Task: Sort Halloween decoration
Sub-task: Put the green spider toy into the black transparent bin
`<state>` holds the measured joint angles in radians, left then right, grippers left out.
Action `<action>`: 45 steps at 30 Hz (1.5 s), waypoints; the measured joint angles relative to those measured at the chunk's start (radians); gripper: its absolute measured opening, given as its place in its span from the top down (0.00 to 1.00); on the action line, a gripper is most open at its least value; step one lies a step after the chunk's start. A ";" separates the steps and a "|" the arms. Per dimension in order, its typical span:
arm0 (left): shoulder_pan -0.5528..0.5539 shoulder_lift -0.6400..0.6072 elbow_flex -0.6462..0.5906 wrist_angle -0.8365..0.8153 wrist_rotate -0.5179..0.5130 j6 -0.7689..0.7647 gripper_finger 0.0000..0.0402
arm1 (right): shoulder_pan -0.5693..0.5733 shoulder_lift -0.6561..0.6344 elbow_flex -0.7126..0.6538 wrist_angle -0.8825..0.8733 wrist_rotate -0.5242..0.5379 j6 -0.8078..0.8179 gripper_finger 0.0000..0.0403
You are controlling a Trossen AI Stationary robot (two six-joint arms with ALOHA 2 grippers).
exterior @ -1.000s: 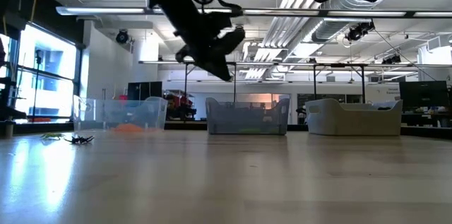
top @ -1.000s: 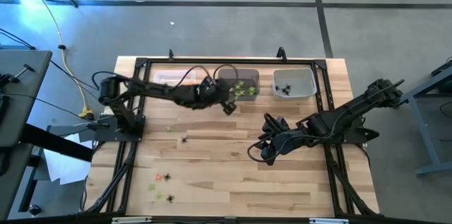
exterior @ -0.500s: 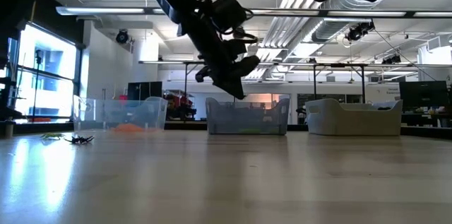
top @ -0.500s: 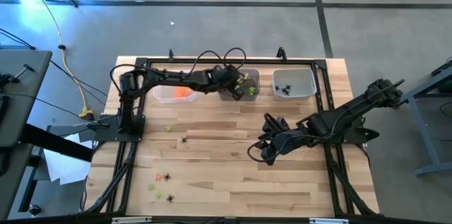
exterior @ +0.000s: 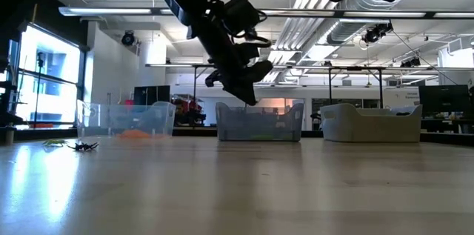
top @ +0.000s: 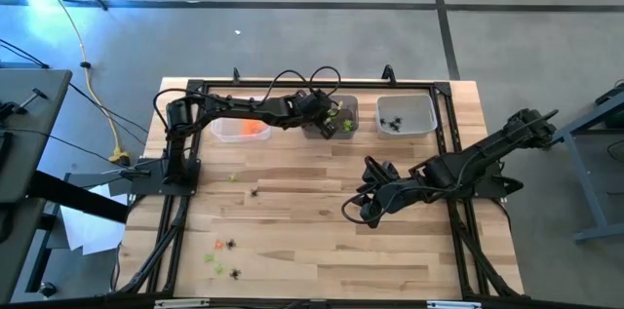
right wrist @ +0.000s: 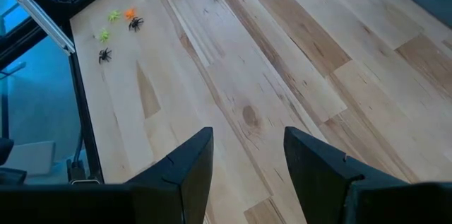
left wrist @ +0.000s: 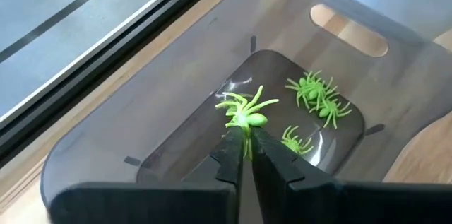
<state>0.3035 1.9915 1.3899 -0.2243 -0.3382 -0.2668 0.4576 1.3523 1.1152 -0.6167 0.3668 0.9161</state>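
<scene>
My left gripper (left wrist: 244, 143) hovers above the middle translucent bin (top: 331, 117) at the table's far edge, shut on a lime-green spider (left wrist: 246, 111). Several more green spiders (left wrist: 318, 100) lie on that bin's floor. The left bin (top: 240, 129) holds orange trinkets, the right bin (top: 405, 115) black spiders. Loose trinkets lie on the table: a green one and a black spider (top: 254, 192) left of centre, and a small cluster (top: 223, 255) near the near-left corner. My right gripper (right wrist: 247, 153) is open and hangs over the table's middle (top: 366, 207), touching nothing. My left gripper pinches the lime-green spider by some of its legs between the two fingertips, coming from above and slanting down into the middle bin. The spider is lifted clear above the bin's floor, its other legs spread beyond the fingertips.
Three bins stand in a row along the far edge, seen level in the low view (exterior: 259, 122). A black frame (top: 292, 85) runs round the table's edges. Bare wood (top: 312, 241) lies between the arms and the near edge.
My left gripper moved from in front of the middle bin toward the table's far edge and came over that bin, uncovering the left bin. For the last half second it has stayed still there. My right arm has not moved.
</scene>
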 joint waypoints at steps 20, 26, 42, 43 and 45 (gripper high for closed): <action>0.000 0.000 0.000 -0.028 0.005 -0.001 0.61 | 0.000 0.000 0.000 0.000 0.000 0.000 0.57; 0.000 0.000 0.000 -0.023 0.053 -0.018 0.62 | 0.000 0.000 0.000 0.000 0.000 0.000 0.57; -0.006 -0.248 -0.048 -0.303 0.117 -0.038 0.63 | 0.000 0.000 0.000 0.000 0.000 0.000 0.57; -0.016 -0.280 -0.075 -0.322 0.101 -0.056 0.63 | 0.000 0.000 0.000 0.000 0.000 0.000 0.57; -0.040 -0.355 -0.143 -0.329 0.061 -0.093 0.63 | 0.000 0.000 0.000 0.000 0.000 0.000 0.57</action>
<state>0.2633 1.6367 1.2464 -0.5537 -0.2771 -0.3598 0.4580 1.3522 1.1152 -0.6167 0.3667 0.9161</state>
